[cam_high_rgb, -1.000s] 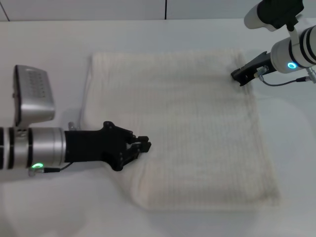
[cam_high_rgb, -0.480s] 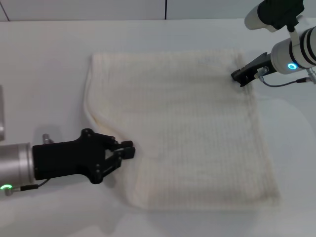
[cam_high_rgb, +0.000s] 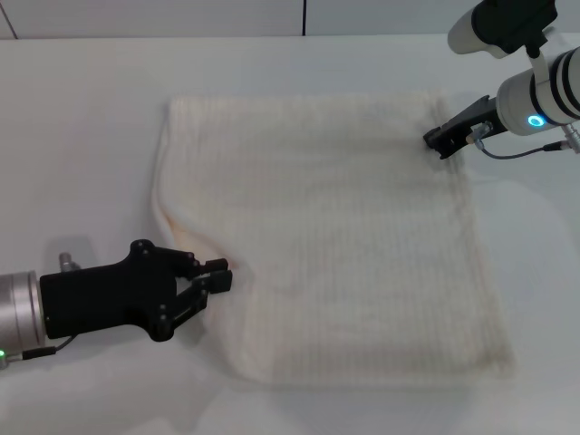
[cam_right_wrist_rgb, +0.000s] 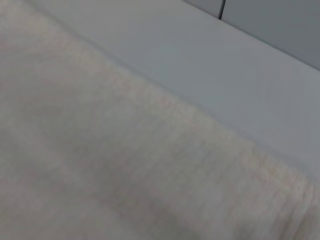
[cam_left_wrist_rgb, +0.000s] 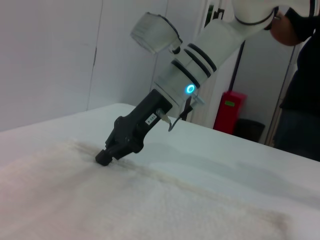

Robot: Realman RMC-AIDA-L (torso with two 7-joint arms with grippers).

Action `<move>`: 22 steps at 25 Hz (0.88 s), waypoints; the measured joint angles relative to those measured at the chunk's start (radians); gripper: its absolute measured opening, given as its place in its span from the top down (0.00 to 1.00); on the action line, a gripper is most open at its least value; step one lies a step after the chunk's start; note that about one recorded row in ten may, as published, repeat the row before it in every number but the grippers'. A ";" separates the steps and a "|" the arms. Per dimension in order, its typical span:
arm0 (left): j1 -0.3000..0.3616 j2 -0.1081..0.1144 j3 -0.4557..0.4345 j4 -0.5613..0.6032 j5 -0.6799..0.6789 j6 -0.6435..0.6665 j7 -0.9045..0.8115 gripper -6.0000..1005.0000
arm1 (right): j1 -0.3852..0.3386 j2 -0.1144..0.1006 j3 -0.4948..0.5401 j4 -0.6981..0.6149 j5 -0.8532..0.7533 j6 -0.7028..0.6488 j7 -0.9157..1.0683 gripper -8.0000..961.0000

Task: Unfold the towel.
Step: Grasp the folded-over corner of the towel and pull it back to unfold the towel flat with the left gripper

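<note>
The cream-white towel (cam_high_rgb: 344,236) lies nearly flat on the white table (cam_high_rgb: 82,127), with its near left edge curving in toward my left gripper. My left gripper (cam_high_rgb: 219,275) is raised a little above the table at that near left edge, shut on the towel's hem. My right gripper (cam_high_rgb: 439,141) is at the towel's far right edge, tip down and shut, pressing on the cloth. It also shows in the left wrist view (cam_left_wrist_rgb: 104,158), pressed onto the towel (cam_left_wrist_rgb: 100,205). The right wrist view shows only the towel (cam_right_wrist_rgb: 100,150), table and wall behind.
The table has bare surface to the left of, behind and to the right of the towel. In the left wrist view a red object (cam_left_wrist_rgb: 229,111) and a person in dark clothes (cam_left_wrist_rgb: 300,90) stand beyond the table's far side.
My left gripper has moved left and nearer to me, drawing the towel's near left edge outward and widening the cloth. My right gripper has stayed in place.
</note>
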 joint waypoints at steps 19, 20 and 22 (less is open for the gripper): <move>0.066 0.001 -0.076 -0.044 0.003 0.027 0.135 0.91 | 0.002 -0.002 0.000 -0.002 -0.003 0.001 -0.002 0.99; 0.066 0.001 -0.076 -0.044 0.003 0.027 0.135 0.91 | 0.002 -0.002 0.000 -0.002 -0.003 0.001 -0.002 0.99; 0.066 0.001 -0.078 -0.051 0.003 0.029 0.141 0.91 | 0.002 -0.002 0.000 -0.002 -0.003 0.001 -0.002 0.99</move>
